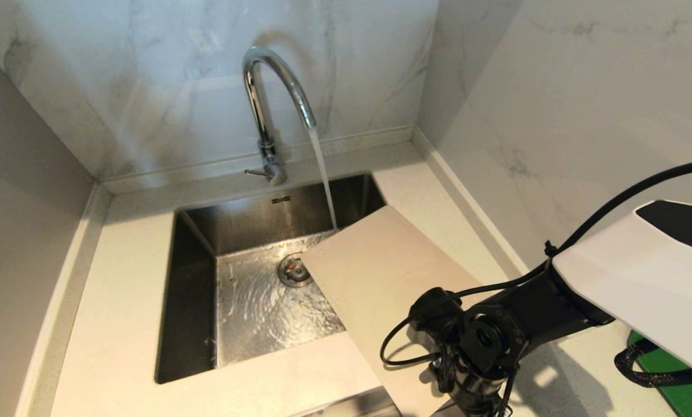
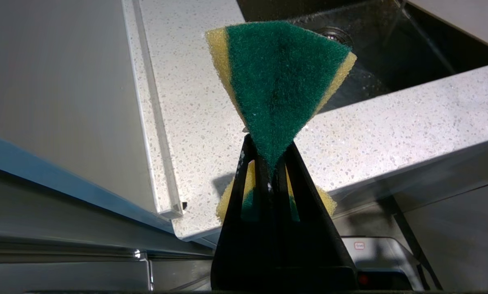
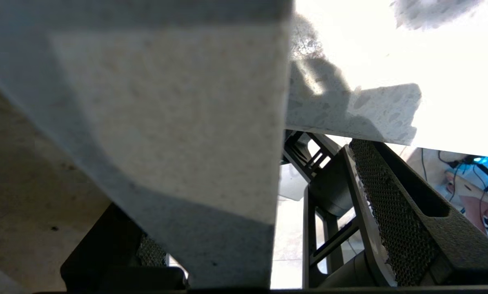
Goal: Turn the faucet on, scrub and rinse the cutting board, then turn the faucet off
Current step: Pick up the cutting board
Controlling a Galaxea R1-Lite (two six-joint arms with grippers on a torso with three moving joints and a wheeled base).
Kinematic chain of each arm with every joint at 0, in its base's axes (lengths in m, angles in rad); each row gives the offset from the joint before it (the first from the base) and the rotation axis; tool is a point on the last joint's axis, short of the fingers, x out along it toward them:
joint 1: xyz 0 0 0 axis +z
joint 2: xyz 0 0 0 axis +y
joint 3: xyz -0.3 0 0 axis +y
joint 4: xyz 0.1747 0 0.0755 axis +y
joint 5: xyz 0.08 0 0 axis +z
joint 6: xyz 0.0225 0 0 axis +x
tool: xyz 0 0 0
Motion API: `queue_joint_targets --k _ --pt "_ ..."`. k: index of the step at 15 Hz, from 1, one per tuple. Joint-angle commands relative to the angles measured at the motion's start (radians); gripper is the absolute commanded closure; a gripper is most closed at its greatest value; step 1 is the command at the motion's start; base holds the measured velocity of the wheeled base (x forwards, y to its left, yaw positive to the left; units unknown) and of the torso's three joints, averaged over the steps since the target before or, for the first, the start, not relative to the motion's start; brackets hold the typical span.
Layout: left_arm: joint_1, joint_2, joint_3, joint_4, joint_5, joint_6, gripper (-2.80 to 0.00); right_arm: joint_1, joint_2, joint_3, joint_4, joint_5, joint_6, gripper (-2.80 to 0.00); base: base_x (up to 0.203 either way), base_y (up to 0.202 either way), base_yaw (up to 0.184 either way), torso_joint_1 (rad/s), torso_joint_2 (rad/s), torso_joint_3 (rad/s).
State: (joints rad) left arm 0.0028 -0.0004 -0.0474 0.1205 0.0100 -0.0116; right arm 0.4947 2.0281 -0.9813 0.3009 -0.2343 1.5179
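1. Right gripper [image 3: 244, 228], textured black pads spread wide, straddles the near edge of the flat, beige cutting board [image 1: 380, 272] without clamping it.
2. The board lies tilted over the steel sink's [image 1: 195, 289] right rim.
3. Chrome gooseneck faucet [image 1: 267, 98] pours water into the wet basin.
4. Left gripper [image 2: 270, 171] pinches a green-and-yellow sponge [image 2: 280, 81] tight.

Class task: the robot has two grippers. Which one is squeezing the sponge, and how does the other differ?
The left gripper: it is clamped shut on the green-and-yellow sponge. The right gripper stands open at the cutting board.
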Motion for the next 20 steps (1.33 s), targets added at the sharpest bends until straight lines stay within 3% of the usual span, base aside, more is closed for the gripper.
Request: queue_joint_targets --k 1,11,12,14,17,20 --pt "0.0 -0.001 0.0 0.001 0.001 -0.001 0.0 0.001 -0.011 0.005 0.023 -0.002 -0.008 0.0 0.0 0.0 0.0 0.0 0.0 0.0" --pt "0.0 -0.001 0.0 0.001 0.0 -0.001 0.0 0.002 -0.04 0.003 0.054 -0.001 -0.034 0.0 0.0 0.0 0.0 0.0 0.0 0.0" --pt "0.0 -0.001 0.0 0.001 0.001 -0.001 0.0 0.002 -0.052 0.011 0.055 -0.014 -0.034 0.0 0.0 0.0 0.0 0.0 0.0 0.0" --pt "0.0 -0.001 0.0 0.001 0.001 -0.001 0.0 0.003 -0.054 0.021 0.058 -0.117 -0.048 0.0 0.0 0.0 0.0 0.0 0.0 0.0" --pt "0.0 -0.001 0.0 0.001 0.0 -0.001 0.0 0.019 -0.057 0.029 0.187 -0.138 -0.106 0.0 0.0 0.0 0.0 0.0 0.0 0.0" --pt "0.0 -0.001 0.0 0.001 -0.001 -0.001 0.0 0.019 -0.065 0.024 0.185 -0.137 -0.107 0.0 0.0 0.0 0.0 0.0 0.0 0.0"
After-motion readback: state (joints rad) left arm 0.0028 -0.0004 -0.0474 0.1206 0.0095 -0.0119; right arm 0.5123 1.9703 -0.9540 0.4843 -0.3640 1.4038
